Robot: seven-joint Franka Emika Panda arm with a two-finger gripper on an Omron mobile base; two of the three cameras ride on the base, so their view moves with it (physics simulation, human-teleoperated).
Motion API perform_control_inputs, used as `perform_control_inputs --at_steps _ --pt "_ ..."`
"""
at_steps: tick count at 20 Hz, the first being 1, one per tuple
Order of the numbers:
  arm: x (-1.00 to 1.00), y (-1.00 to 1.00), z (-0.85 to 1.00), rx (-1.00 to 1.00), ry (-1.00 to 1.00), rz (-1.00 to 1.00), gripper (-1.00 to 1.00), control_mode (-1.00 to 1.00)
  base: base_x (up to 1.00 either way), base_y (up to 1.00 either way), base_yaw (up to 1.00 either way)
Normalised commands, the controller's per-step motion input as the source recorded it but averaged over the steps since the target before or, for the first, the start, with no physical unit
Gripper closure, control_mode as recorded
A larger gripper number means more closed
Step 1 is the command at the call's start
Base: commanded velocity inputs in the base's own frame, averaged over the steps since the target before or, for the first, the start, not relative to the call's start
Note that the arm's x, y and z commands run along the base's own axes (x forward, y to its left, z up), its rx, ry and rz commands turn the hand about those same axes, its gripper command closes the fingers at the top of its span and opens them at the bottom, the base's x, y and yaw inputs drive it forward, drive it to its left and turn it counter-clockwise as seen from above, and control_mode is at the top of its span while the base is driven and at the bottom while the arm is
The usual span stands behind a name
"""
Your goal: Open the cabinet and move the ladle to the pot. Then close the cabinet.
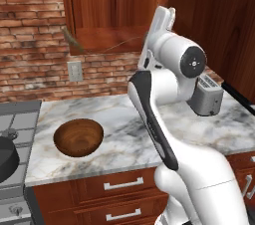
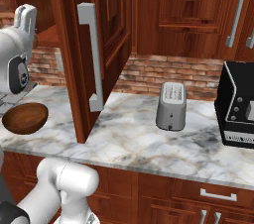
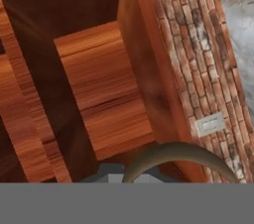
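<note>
While the ladle juts out past the left front corner of the open cabinet, we see its small bowl end hanging just beyond the shelf edge and its thin handle running back to the right toward the arm's hand. In the hand view the curved grey-brown handle arcs right at the base of the picture, where the fingers would be, so we read the gripper as closed down narrow on the ladle, though the fingertips themselves are hidden from us. The cabinet's shelf lies above that arc, bare wood, with the brick wall and a wall outlet beside it.

From the right base view we see the cabinet door swung wide toward us, its long silver bar handle upright.

Down on the marble counter a brown wooden bowl sits well below the ladle, near the stove. The pot shows as a dark round shape at the left edge, on the stove, well apart from the ladle. A silver toaster stands further right on the counter, and a black appliance sits beyond it.
</note>
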Motion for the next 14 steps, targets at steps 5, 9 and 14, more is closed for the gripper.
perform_control_inputs --at_steps 5,9,14 --pt "-0.44 0.58 0.00 -0.05 -0.04 0.00 1.00 -1.00 0.00 0.00 0.00" --pt "-0.43 0.56 0.00 -0.01 -0.01 0.00 1.00 -1.00 0.00 0.00 0.00" --pt "-0.35 0.58 0.00 -0.05 -0.04 0.00 1.00 -1.00 0.00 0.00 0.00"
